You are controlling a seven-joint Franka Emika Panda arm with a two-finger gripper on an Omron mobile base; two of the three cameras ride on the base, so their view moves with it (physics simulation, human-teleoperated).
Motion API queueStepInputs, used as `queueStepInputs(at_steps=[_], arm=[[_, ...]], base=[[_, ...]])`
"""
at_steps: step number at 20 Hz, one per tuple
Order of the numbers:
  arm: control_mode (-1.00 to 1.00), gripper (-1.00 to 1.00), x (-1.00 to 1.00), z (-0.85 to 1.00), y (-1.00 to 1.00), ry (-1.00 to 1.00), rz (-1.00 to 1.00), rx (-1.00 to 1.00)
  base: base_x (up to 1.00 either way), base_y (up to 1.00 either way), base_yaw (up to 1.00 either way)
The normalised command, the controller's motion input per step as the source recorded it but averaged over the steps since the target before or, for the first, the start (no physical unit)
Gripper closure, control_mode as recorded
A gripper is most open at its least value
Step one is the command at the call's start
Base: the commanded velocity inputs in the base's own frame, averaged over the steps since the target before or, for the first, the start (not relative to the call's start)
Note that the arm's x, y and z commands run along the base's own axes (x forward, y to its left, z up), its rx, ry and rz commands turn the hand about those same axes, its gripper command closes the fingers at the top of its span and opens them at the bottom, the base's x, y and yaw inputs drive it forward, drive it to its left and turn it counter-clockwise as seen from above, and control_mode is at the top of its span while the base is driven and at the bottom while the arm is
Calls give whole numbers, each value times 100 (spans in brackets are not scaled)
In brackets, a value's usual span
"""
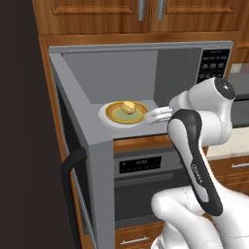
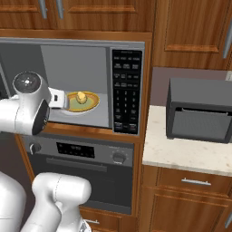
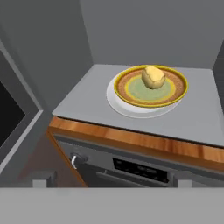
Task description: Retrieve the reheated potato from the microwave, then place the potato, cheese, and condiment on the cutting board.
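Left base view: the microwave point(image 1: 146, 73) stands with its door point(image 1: 85, 160) swung wide to the left, and the potato point(image 1: 128, 107) sits on a yellow-rimmed plate point(image 1: 116, 115) inside. The hand point(image 1: 159, 115) reaches toward the opening, just right of the plate.

Right base view: the potato point(image 2: 81, 97) rests on the plate point(image 2: 90, 103), left of the keypad point(image 2: 126, 90); a dark toaster oven point(image 2: 199, 111) sits on the counter point(image 2: 181, 156).

Hand view: fingertips spread wide, holding nothing; the potato point(image 3: 153, 77) lies ahead, the oven point(image 3: 131, 168) below.
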Motion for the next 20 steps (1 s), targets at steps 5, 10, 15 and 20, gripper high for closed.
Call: queueStepInputs(at_steps=[5,10,15,20], arm=[[-100,-100,68,-3,-2,2,-10,-1],[-100,-100,67,-21,-2,0,-6,0],[-100,-100,73,-17,-7,0,0,0],[-100,-100,66,-11,-4,0,0,-1]], base=[[0,0,0],[0,0,0],[0,0,0],[0,0,0]])
